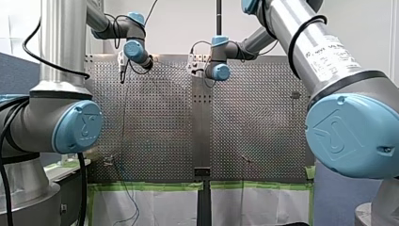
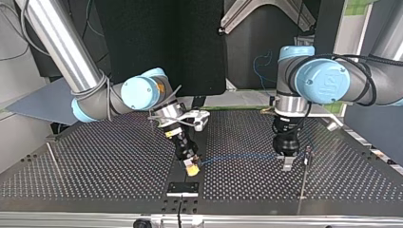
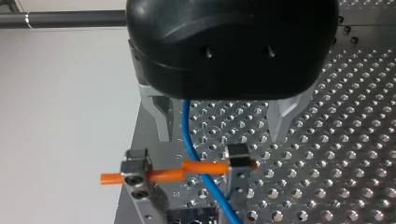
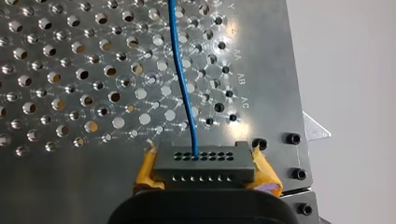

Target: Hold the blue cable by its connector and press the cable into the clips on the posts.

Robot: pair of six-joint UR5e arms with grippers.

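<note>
Blue cable [image 2: 237, 155]: thin, limp and light by the look, strung just above the perforated metal desk [image 2: 95, 161] across the lower middle of the top view. It is judged too floppy to steer by the strand, so the rigid black multi-hole connector [image 4: 203, 163] is the grip point. My right hand [image 2: 191, 167] is clamped on that connector with yellow pads [image 4: 147, 168]. My left hand [image 3: 222, 133] is spread wide, gripping nothing, and the cable passes between its metal fingers [image 3: 161, 116] under an orange tube [image 3: 187, 170] bridging two small posts [image 3: 238, 161].

Front and top views face each other across the perforated table [image 1: 160, 122]; wrist views look closely down on it.
</note>
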